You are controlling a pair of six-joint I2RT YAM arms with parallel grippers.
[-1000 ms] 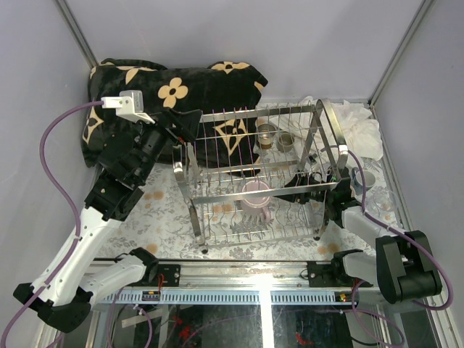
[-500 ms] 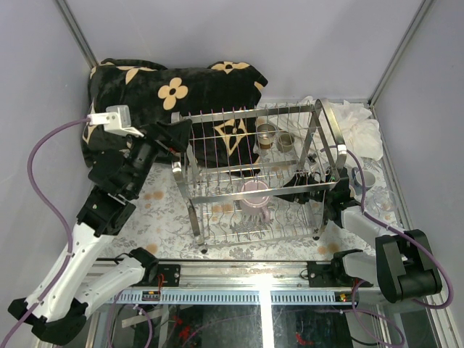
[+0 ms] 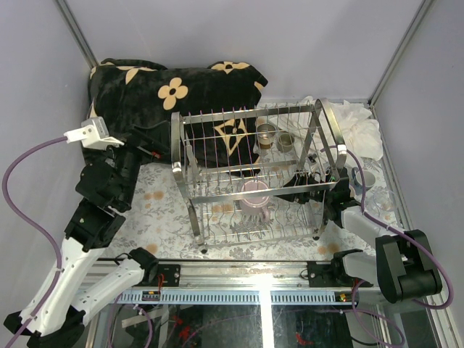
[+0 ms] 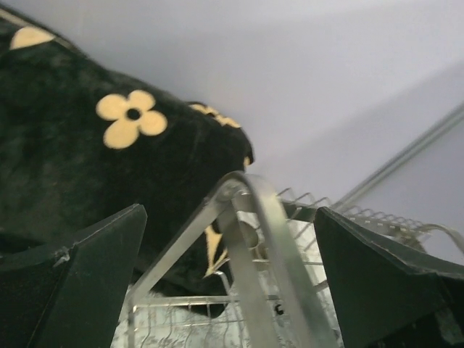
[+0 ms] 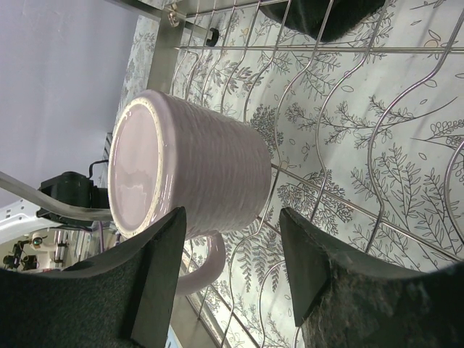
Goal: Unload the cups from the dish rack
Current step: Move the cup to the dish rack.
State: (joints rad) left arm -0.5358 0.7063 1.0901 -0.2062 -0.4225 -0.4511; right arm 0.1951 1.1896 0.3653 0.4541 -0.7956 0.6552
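Observation:
The chrome wire dish rack (image 3: pixel 217 194) stands mid-table. A pink-mauve handled mug (image 3: pixel 256 196) sits upside down on its lower tier. Two beige cups (image 3: pixel 269 133) show through the wires at the rack's far side. My right gripper (image 3: pixel 291 194) reaches into the lower tier from the right. In the right wrist view it (image 5: pixel 232 235) is open, with the mug (image 5: pixel 196 170) just ahead of the fingertips and its handle toward the left finger. My left gripper (image 3: pixel 158 139) is open and empty, just left of the rack's left end. In the left wrist view the rack's looped handle (image 4: pixel 250 217) stands between the open fingers.
A black blanket with cream flowers (image 3: pixel 145 94) lies at the back left, behind my left gripper. A crumpled white cloth (image 3: pixel 360 127) lies at the back right. A small clear glass (image 3: pixel 365 178) stands right of the rack. Walls close in on both sides.
My left arm has pulled back to the left and lower, away from the rack's left end. The right arm and the pink mug have not moved.

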